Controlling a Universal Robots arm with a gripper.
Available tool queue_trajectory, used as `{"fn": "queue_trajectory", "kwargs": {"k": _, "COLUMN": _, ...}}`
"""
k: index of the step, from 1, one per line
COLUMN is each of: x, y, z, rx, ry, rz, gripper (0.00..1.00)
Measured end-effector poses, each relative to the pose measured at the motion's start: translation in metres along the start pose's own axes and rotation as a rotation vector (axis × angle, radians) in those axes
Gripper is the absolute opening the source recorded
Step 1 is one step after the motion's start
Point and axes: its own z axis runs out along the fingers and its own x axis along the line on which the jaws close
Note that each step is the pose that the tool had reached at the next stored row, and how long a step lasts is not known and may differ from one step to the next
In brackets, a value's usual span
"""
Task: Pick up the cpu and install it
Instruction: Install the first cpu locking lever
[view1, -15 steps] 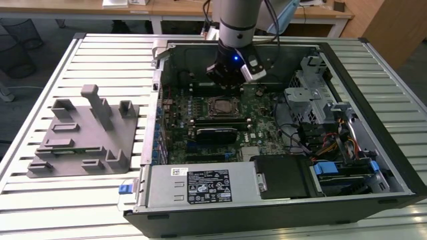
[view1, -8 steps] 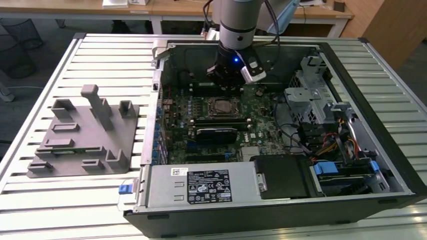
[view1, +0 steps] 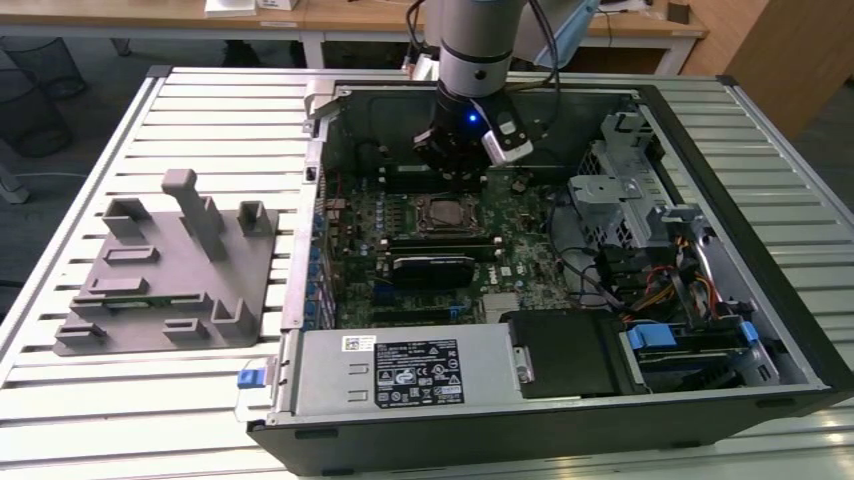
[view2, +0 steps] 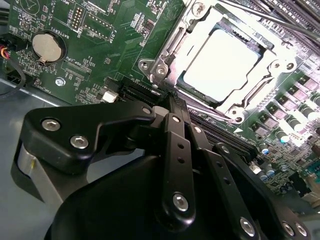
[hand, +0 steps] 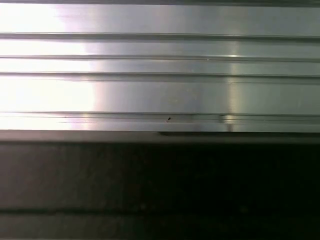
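Note:
The cpu (view2: 220, 65), a flat square chip with a shiny silver top, lies inside the metal-framed socket (view2: 165, 55) on the green motherboard (view2: 105, 45). In the exterior view the cpu (view1: 445, 213) sits in the middle of the board inside the open computer case (view1: 747, 250). My gripper (view1: 454, 172) hangs just behind the socket, over the board. In the second wrist view its black fingers meet at the gripper (view2: 167, 105) tip beside the socket's corner, shut with nothing held and apart from the chip.
A black heatsink block (view1: 430, 268) lies in front of the socket. The power supply (view1: 400, 370) fills the case's front; drive cages and cables (view1: 641, 240) stand on the exterior view's right. A grey fixture (view1: 174, 270) rests on the slatted table (hand: 160, 75) outside the case.

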Motion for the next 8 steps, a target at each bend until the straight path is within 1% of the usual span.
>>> {"fn": "queue_trajectory", "kwargs": {"k": 3, "x": 0.0, "y": -0.0001, "z": 0.0, "rx": 0.0021, "ry": 0.0, "rz": 0.0, "gripper": 0.11}}
{"fn": "queue_trajectory", "kwargs": {"k": 8, "x": -0.0001, "y": -0.0003, "z": 0.0007, "rx": 0.0099, "ry": 0.0001, "rz": 0.0, "gripper": 0.11}}
